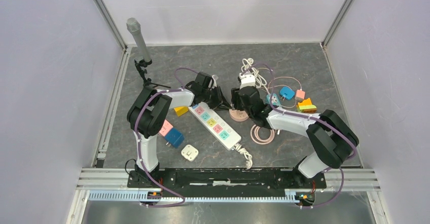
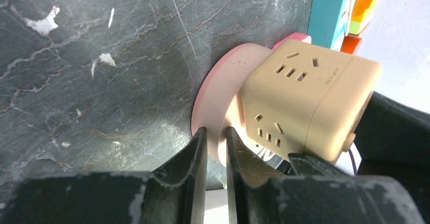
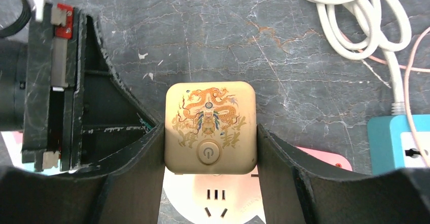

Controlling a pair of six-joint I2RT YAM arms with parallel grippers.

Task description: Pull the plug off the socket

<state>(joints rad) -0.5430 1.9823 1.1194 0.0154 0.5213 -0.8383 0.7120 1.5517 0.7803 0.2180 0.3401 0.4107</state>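
Observation:
A gold cube plug [image 3: 210,127] with a dragon print and a power button sits against the face of a round pink socket [image 3: 215,198]. My right gripper [image 3: 210,145] is shut on the cube's two sides. In the left wrist view the cube [image 2: 304,102] stands on the pink socket [image 2: 225,82], and my left gripper [image 2: 216,140] pinches the socket's rim between its fingers. From above, both grippers meet at the socket [image 1: 238,115] in the middle of the table; the cube is hidden under the right gripper [image 1: 244,100].
A pastel power strip [image 1: 215,125] lies just left of the socket. A white cable bundle [image 1: 251,69] lies behind it, with blue [image 1: 287,92] and orange [image 1: 307,105] adapters to its right, and a pink cable coil [image 1: 262,134] is near. Small plugs [image 1: 175,137] and a white adapter [image 1: 189,152] lie front left.

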